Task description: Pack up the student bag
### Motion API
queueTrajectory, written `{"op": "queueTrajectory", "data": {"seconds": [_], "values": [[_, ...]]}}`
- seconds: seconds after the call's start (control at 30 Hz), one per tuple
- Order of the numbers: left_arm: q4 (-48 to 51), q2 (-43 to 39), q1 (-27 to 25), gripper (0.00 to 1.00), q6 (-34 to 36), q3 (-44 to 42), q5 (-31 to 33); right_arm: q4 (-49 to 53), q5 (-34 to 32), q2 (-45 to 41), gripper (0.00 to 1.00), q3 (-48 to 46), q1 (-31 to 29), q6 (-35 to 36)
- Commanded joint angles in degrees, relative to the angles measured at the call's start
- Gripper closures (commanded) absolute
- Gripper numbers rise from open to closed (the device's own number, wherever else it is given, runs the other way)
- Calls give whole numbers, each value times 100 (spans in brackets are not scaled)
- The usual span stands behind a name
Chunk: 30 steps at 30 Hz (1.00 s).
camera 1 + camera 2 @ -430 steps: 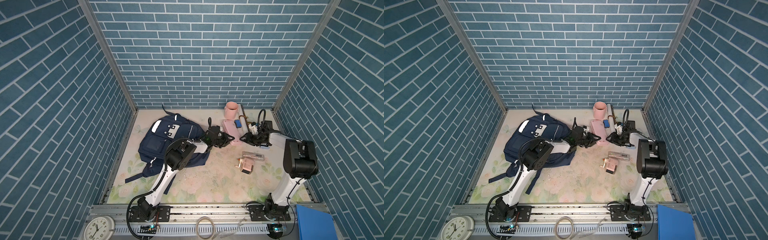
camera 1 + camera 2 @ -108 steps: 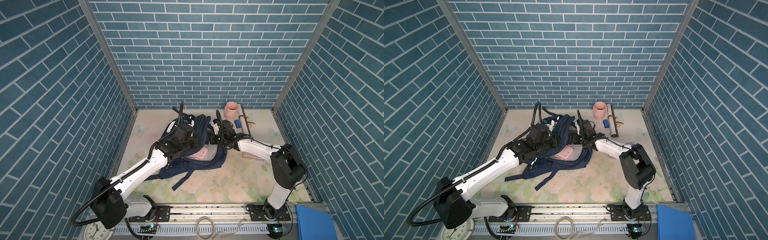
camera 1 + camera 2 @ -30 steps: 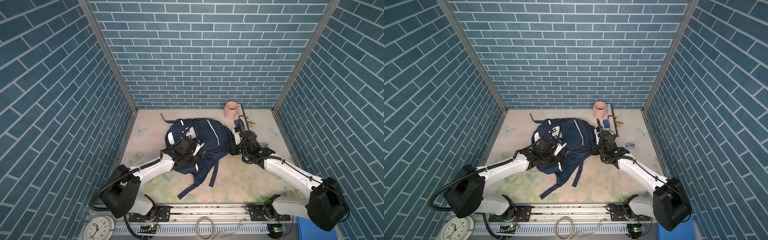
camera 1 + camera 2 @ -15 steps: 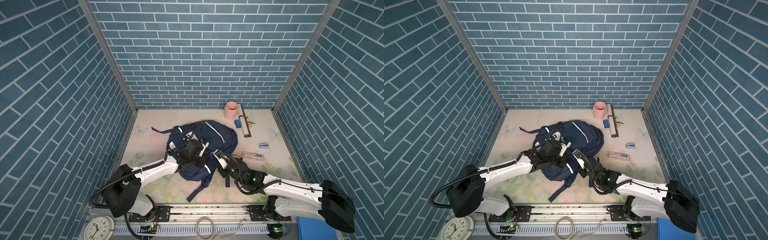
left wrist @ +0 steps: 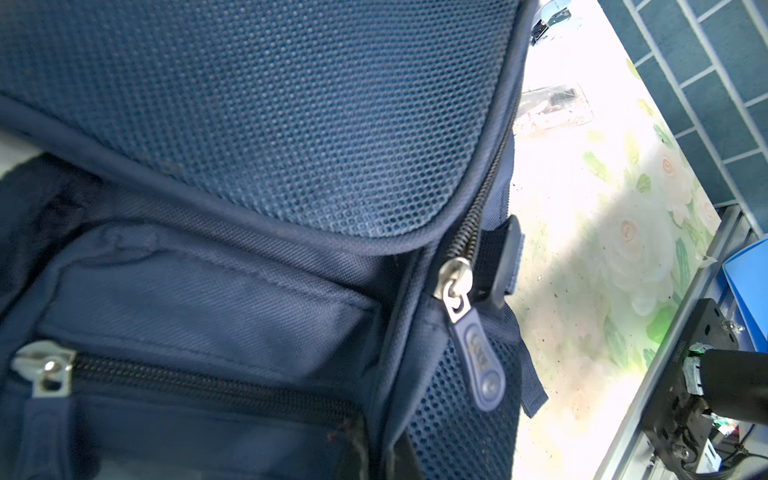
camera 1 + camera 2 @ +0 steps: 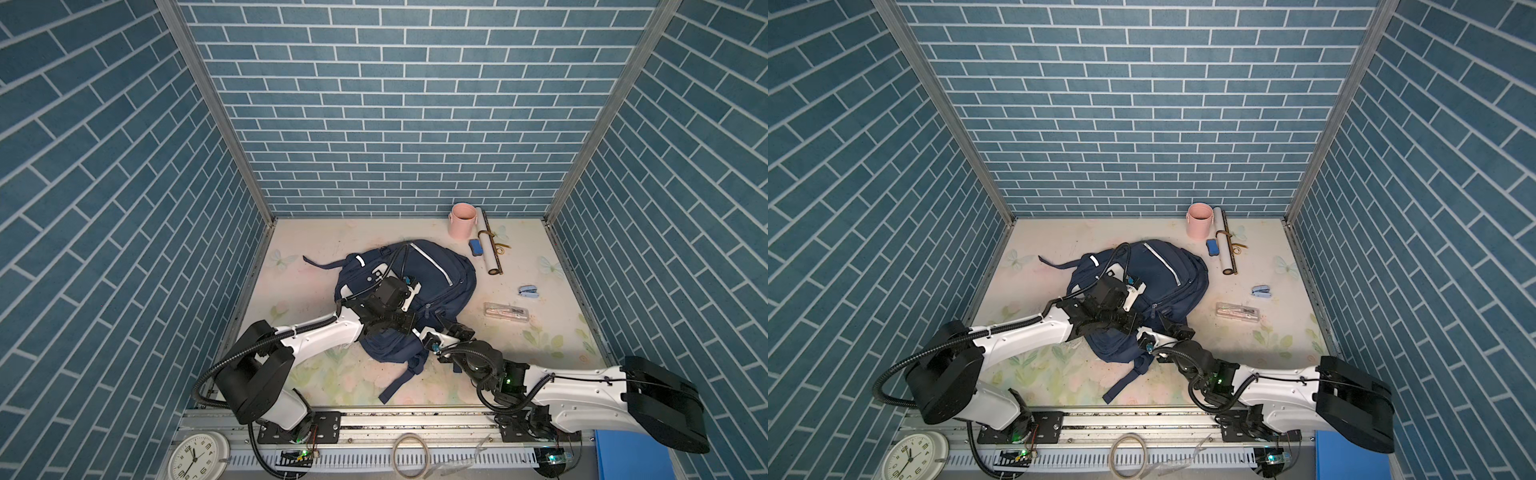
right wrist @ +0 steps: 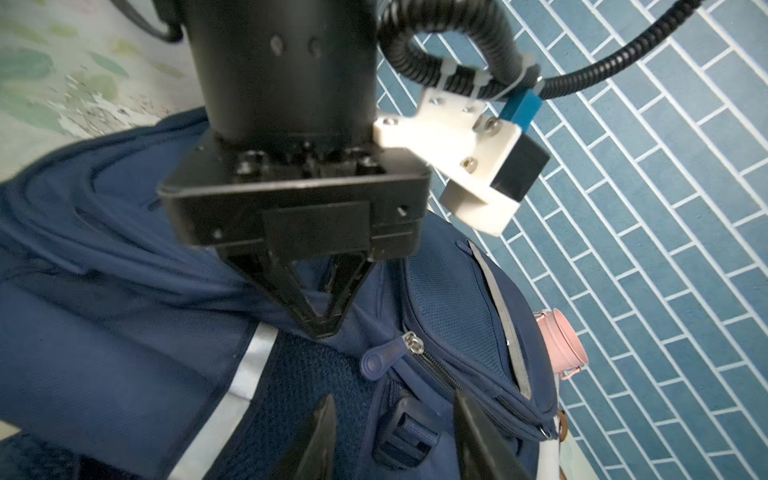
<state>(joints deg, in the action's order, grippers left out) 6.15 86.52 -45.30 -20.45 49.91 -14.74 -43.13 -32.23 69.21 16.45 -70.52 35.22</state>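
- In both top views the student bag (image 6: 432,282) (image 6: 1167,278) lies mid-table on the floral mat (image 6: 324,374). The left gripper (image 6: 395,326) sits on its near part and the right gripper (image 6: 442,332) at its near edge.
- Left wrist view: the bag's mesh panel fills the upper left, with a zipper pull (image 5: 478,365) hanging beside it.
- Right wrist view: the left gripper's fingers (image 7: 291,291) are pressed together, pinching the bag's fabric. The right gripper's fingers (image 7: 324,436) are spread either side of a strap buckle (image 7: 409,438).
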Motion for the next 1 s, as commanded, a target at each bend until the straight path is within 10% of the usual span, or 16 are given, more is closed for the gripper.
{"op": "queueTrajectory", "data": {"seconds": [0.0, 0.47, 0.83, 0.97], "values": [[-410, -39, -12, 100, -126, 279, -202, -456, -341, 313, 53, 212, -34, 537], [-356, -117, -20, 100, -135, 210, -230, -1219, -958, 1266, 57, 401, -3, 828], [-272, -150, -6, 100, -122, 123, -129, -1562, -780, 1243, 100, 365, 126, 285], [-267, -249, 43, 100, -105, 79, -134, -1298, 66, 605, 100, 94, 339, -536]]}}
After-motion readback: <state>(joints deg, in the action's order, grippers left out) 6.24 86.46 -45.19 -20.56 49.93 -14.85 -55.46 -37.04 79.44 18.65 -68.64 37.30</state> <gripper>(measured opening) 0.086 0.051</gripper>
